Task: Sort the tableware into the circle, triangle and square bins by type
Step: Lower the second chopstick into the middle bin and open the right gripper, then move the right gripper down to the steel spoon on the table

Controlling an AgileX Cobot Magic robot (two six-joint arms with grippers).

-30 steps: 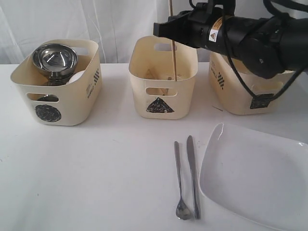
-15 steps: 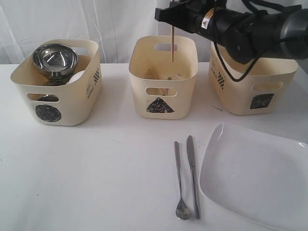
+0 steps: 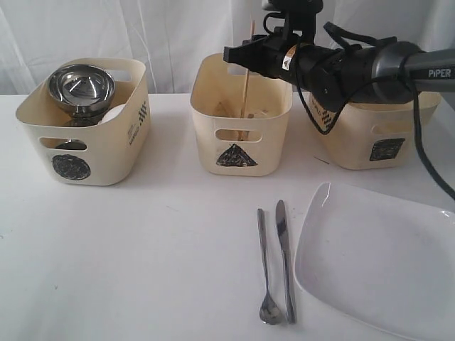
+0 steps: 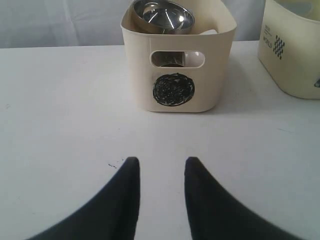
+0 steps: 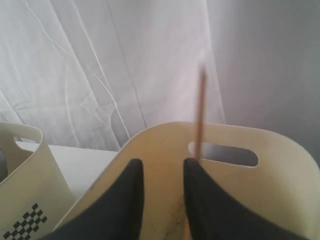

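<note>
Hovering right gripper (image 5: 162,162), jaws parted, chopstick (image 5: 200,115) free

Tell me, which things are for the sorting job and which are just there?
For the job: shiny steel bowl, thin wooden chopstick, steel spoon, steel knife, large white square plate, cream plastic circle bin, triangle bin, square bin.
Just there: white table, white curtain.
</note>
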